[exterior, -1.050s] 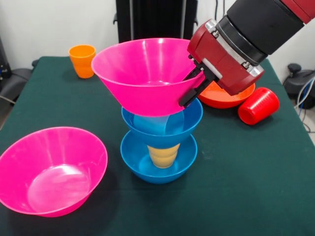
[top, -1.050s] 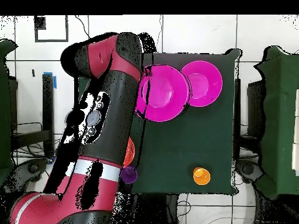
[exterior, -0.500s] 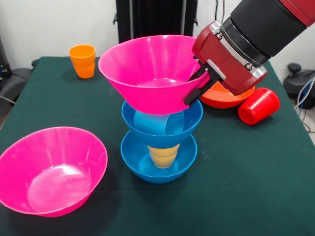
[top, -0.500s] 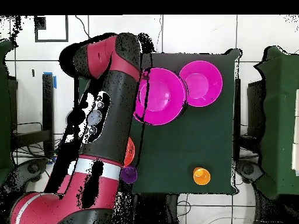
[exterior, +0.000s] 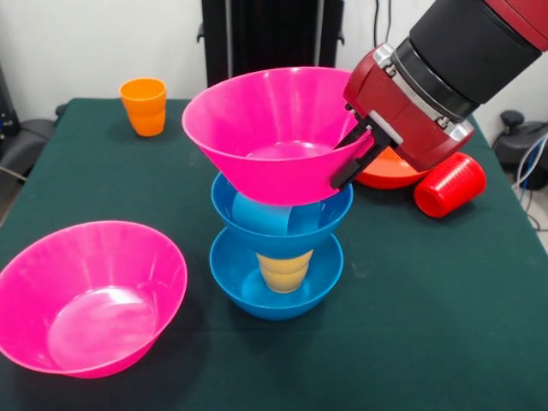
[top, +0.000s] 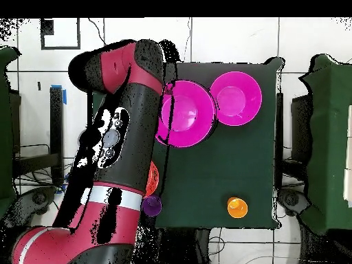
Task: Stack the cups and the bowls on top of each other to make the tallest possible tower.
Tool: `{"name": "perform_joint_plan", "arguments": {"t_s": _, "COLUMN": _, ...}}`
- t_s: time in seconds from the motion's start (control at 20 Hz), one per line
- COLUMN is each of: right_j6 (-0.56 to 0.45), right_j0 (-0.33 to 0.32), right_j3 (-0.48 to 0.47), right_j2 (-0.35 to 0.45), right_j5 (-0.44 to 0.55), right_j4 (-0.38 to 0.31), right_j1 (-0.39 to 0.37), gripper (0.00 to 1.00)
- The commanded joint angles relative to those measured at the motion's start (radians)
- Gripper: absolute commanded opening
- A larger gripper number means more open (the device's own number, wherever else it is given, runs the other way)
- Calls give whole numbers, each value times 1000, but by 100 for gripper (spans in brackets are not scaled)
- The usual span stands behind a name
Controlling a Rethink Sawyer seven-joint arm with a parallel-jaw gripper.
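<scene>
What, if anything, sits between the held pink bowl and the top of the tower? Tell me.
Nothing visible. The gripper holds the pink bowl by its rim directly over the light blue cup in the upper blue bowl; contact cannot be judged.

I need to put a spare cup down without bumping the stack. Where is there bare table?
Bare cloth lies right of the tower, in front of the red cup, and between the orange cup and the loose pink bowl. It is crowded above the tower, where the gripper holds the top pink bowl beside the orange-red bowl.
</scene>
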Motion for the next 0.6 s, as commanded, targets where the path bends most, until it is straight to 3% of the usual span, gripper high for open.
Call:
{"name": "perform_joint_plan", "arguments": {"t_s": 0.05, "right_j6": -46, "right_j0": 9, "right_j3": 30, "right_j2": 106, "right_j5": -28, "right_j4": -24, "right_j1": 25, "gripper": 0}}
{"name": "perform_joint_plan", "arguments": {"t_s": 0.1, "right_j6": -41, "right_j0": 10, "right_j3": 28, "right_j2": 102, "right_j5": -30, "right_j4": -27, "right_j1": 27, "gripper": 0}}
{"name": "perform_joint_plan", "arguments": {"t_s": 0.15, "right_j6": -43, "right_j0": 8, "right_j3": 28, "right_j2": 101, "right_j5": -33, "right_j4": -28, "right_j1": 28, "gripper": 100}}
{"name": "perform_joint_plan", "arguments": {"t_s": 0.6, "right_j6": -14, "right_j0": 9, "right_j3": 23, "right_j2": 79, "right_j5": -66, "right_j4": -46, "right_j1": 33, "gripper": 100}}
